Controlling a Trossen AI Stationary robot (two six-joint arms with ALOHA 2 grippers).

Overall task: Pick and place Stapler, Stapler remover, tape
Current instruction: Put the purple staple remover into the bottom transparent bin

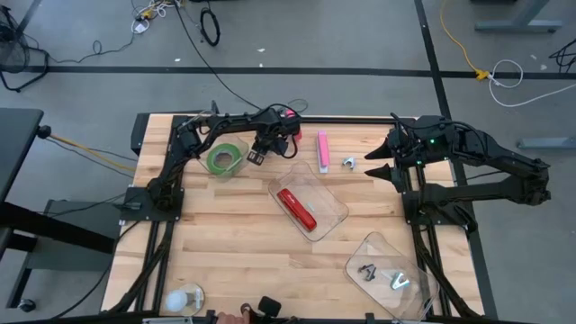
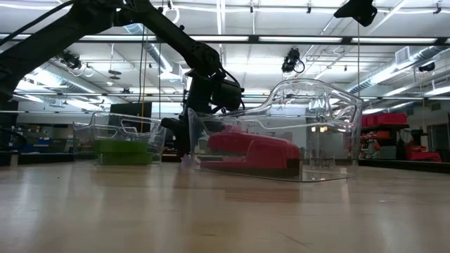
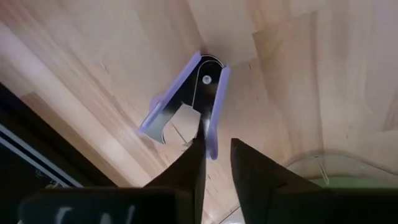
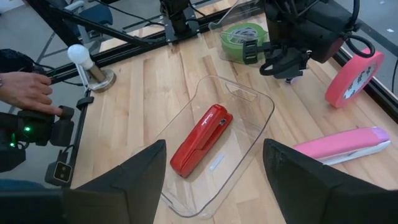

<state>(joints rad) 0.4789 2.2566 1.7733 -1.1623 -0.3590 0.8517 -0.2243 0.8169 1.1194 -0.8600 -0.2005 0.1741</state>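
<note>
A purple stapler remover lies flat on the wood table. My left gripper stands just above it near the table's far edge, its fingers a narrow gap apart and pointing down at it. A red stapler lies in a clear tray. A green tape roll sits in a clear tub. My right gripper is partly open and empty at the far right.
A pink stapler and a pink tape roll lie near the far edge. A clear tray with small metal parts sits at the near right. A white-ball stand is at the near left. A person's hand shows beyond the table.
</note>
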